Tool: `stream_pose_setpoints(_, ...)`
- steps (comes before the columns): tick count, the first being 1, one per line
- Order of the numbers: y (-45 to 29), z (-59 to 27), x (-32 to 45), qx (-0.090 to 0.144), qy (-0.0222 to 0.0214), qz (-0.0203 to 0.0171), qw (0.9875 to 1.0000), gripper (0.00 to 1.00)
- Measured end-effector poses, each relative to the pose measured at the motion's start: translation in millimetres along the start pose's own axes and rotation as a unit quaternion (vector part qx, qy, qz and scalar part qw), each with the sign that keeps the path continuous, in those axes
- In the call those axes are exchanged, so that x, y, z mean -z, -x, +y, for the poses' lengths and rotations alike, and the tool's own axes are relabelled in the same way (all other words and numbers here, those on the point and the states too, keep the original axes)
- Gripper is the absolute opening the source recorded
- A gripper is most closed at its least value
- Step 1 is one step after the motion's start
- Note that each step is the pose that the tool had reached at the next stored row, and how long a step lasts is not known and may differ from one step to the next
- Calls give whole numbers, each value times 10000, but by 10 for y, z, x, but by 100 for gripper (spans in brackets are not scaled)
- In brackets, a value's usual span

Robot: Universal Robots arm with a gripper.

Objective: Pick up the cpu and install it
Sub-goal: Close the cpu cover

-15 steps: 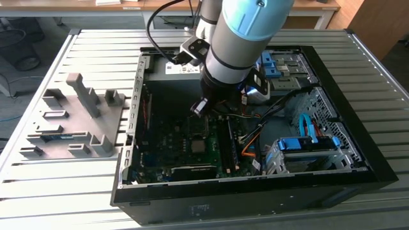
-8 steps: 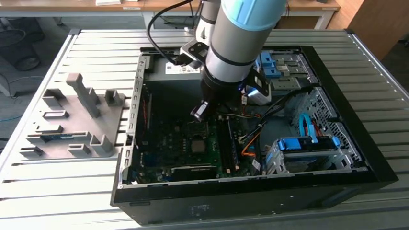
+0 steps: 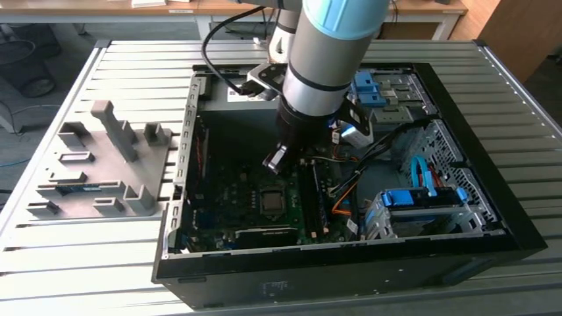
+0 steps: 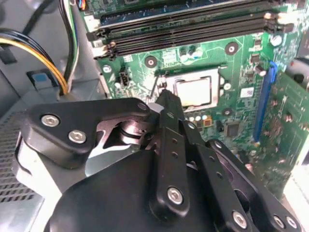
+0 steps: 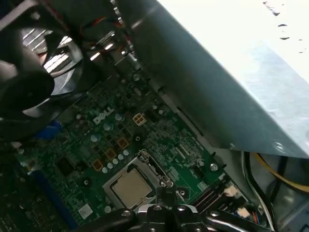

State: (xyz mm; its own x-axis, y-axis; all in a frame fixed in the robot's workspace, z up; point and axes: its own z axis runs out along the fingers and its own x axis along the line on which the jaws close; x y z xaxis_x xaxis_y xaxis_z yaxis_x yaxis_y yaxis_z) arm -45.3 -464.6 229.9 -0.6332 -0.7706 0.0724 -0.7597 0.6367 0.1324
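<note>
The cpu (image 4: 193, 92) is a square silver chip lying flat in its socket on the green motherboard (image 4: 241, 72) inside the open computer case (image 3: 351, 257). It also appears in the first wrist view (image 5: 129, 186) and as a small square in the exterior view (image 3: 270, 198). My gripper (image 4: 166, 99) hangs just above the board beside the socket, its black fingers pressed together with nothing between them. Its tip (image 5: 164, 192) points at the socket's edge. In the exterior view the gripper (image 3: 275, 160) sits low inside the case, above the board.
Black memory slots (image 4: 193, 29) run beside the socket. A fan (image 5: 34, 82), a grey metal box (image 5: 231, 87) and yellow cables (image 4: 43, 58) crowd the case. Blue drive brackets (image 3: 422, 197) stand at the exterior view's right. A grey parts rack (image 3: 105, 171) sits outside on the slatted table.
</note>
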Motion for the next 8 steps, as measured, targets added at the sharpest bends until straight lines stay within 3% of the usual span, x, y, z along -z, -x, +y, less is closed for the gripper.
stream_pose_setpoints(6,5,-9,-65,535,-38,73,9985,10)
stream_pose_setpoints(8,-2,-13,-64,580,-43,79,9983,10)
